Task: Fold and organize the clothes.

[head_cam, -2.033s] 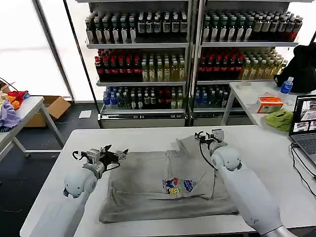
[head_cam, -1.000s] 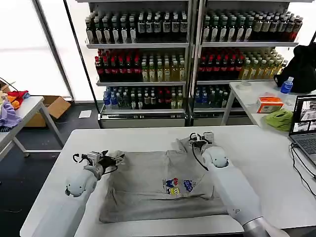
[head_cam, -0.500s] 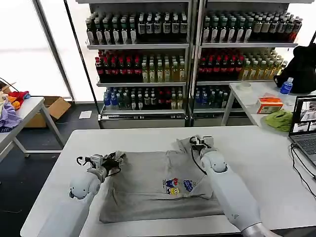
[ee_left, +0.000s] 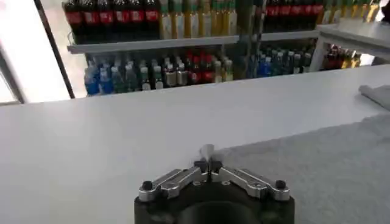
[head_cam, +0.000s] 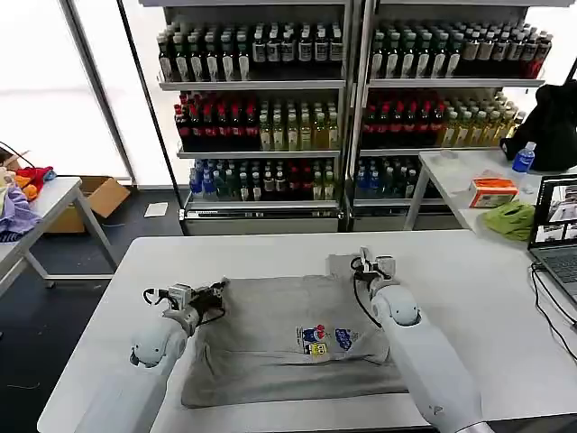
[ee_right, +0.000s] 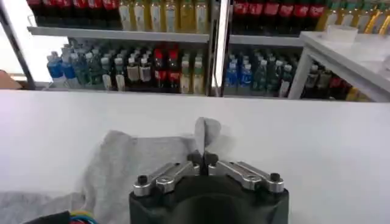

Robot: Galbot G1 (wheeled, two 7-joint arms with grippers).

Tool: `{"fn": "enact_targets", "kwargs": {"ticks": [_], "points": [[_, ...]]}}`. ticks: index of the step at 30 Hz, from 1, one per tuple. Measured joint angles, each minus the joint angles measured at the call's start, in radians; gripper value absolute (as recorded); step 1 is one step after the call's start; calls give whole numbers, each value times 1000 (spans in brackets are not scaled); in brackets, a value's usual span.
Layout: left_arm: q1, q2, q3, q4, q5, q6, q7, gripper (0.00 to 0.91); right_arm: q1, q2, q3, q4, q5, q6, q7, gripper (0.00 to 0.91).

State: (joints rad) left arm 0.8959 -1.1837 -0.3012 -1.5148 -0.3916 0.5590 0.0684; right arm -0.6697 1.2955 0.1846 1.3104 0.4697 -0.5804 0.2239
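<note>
A grey short-sleeved shirt (head_cam: 288,334) with a small multicoloured chest print (head_cam: 325,339) lies spread on the white table (head_cam: 478,298). My left gripper (head_cam: 219,290) is shut on the shirt's left edge, and a fold of grey cloth (ee_left: 208,150) sticks up between its closed jaws. My right gripper (head_cam: 364,262) is shut on the far right part of the shirt (ee_right: 140,161), near a sleeve, with a flap of cloth (ee_right: 205,134) pinched upright.
Drink shelves (head_cam: 343,99) stand behind the table. A side table on the right holds a lime-green cloth (head_cam: 510,219), an orange box (head_cam: 493,190) and a laptop (head_cam: 557,225). Another table at the left carries coloured fabrics (head_cam: 20,194).
Both grippers have moved down and shut on the shirt. The shirt looks about as wide as before.
</note>
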Motion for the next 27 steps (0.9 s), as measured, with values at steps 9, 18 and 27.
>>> {"fn": "enact_targets", "kwargs": {"ticks": [9, 18, 27], "points": [[27, 2, -33, -71, -34, -50, 3, 10, -48, -19, 59, 172, 24, -4, 26, 0], [96, 20, -77, -189, -34, -69, 10, 0, -139, -61, 113, 364, 46, -1, 55, 0], [204, 39, -136, -299, -20, -81, 18, 10, -310, -90, 163, 572, 59, 1, 90, 0]]}}
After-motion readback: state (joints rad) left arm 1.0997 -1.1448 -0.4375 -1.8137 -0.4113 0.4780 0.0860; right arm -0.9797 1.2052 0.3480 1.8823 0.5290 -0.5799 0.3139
